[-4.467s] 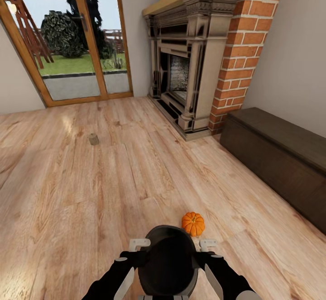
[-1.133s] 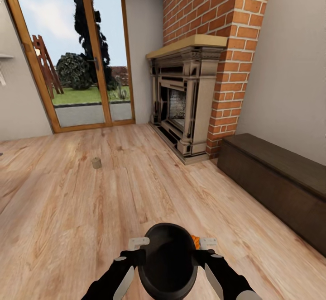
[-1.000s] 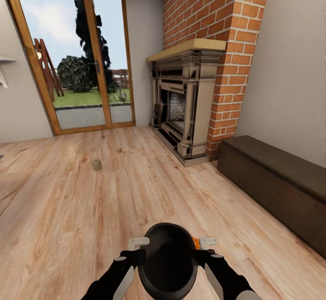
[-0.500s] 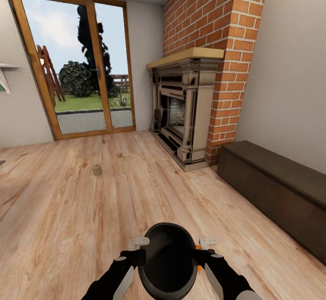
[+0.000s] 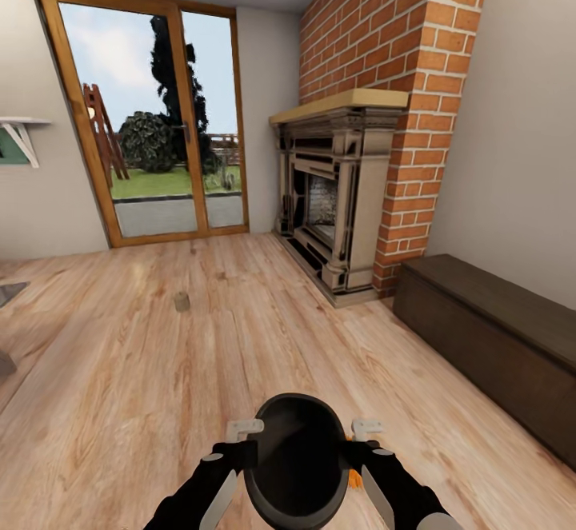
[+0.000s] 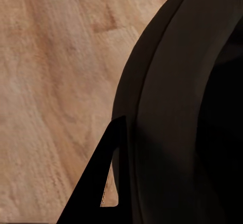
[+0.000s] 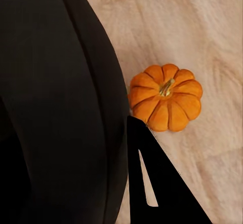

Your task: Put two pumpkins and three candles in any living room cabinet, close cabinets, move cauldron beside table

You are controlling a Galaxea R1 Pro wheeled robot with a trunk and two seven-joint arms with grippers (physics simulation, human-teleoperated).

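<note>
At the far left of the head view a small shelf bracket [image 5: 20, 132] hangs on the wall, beside the glass patio doors [image 5: 156, 118] that look out on a garden. On the bare plank floor [image 5: 120, 386] in front of the doors sits one candle [image 5: 182, 301], a squat beige stub, well apart from the robot and ahead to its left.

Low in the middle, the black cauldron [image 5: 298, 458] is carried between both arms, mouth up. The left gripper [image 5: 240, 440] is pressed to its left flank and the right gripper [image 5: 362, 439] to its right flank; from the wrist views each has a dark finger lying against the pot wall, so both look clamped on the cauldron rather than spread wide.

A pumpkin [image 7: 165, 97] lies on the floor just beside the cauldron, on the right arm's side — in the head view only a sliver of orange peeks past the pot. Its stem points up. The right arm is clearly the nearer one, but both are occupied by the pot.

Further right stand the brick fireplace [image 5: 336, 194] and then the long dark cabinet [image 5: 488, 338], fronts closed, against the wall — no table is in sight
</note>
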